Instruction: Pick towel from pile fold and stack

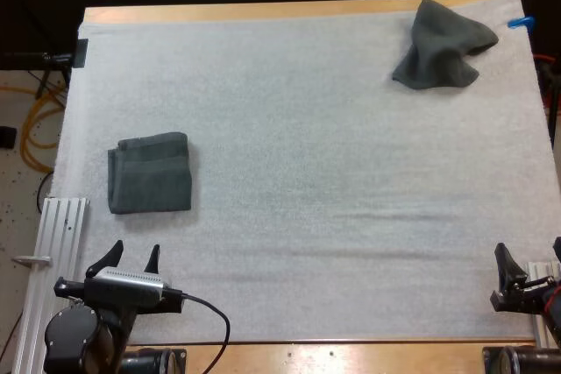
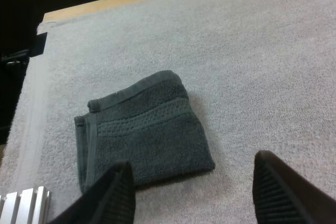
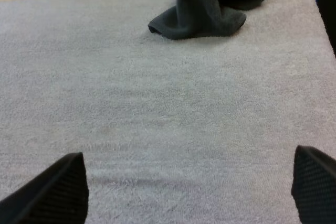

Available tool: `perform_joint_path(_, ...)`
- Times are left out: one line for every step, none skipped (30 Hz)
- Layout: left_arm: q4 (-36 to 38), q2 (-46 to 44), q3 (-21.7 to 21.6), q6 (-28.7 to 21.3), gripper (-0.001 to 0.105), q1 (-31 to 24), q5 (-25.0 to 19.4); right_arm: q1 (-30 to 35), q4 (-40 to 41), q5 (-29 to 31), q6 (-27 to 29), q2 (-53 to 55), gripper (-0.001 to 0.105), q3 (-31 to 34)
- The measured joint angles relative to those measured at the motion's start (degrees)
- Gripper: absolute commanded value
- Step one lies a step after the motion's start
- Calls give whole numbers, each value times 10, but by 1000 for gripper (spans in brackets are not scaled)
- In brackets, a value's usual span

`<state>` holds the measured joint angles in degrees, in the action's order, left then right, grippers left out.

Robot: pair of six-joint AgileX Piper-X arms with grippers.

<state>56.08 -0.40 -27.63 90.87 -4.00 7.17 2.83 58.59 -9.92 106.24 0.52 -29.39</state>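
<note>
Crumpled towel [image 1: 443, 45]: lies ahead of the right gripper [image 1: 529, 256] and slightly to its left, well apart, at the mat's [image 1: 307, 181] far side. The right arm is nearer.
Right gripper: fingers spread, empty.
Left gripper [image 1: 134, 250]: fingers spread, empty, with the folded towel [image 1: 150, 172] just ahead.

White mat [image 1: 307, 172] covers nearly the whole wooden table [image 1: 263, 11], just a strip of bare wood at the far and near edges. Out to the left of the left gripper [image 1: 134, 249] there's speckled floor [image 1: 16, 194] with yellow cables [image 1: 39, 120] lying on it. Lighting's pretty even.
</note>
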Motion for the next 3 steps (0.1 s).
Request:
perform_joint_path(0,0,0,0,48,0,0,0,0,0,0,0,77,0)
perform_joint_path(0,0,0,0,48,0,0,0,0,0,0,0,77,0)
perform_joint_path(0,0,0,0,48,0,0,0,0,0,0,0,77,0)
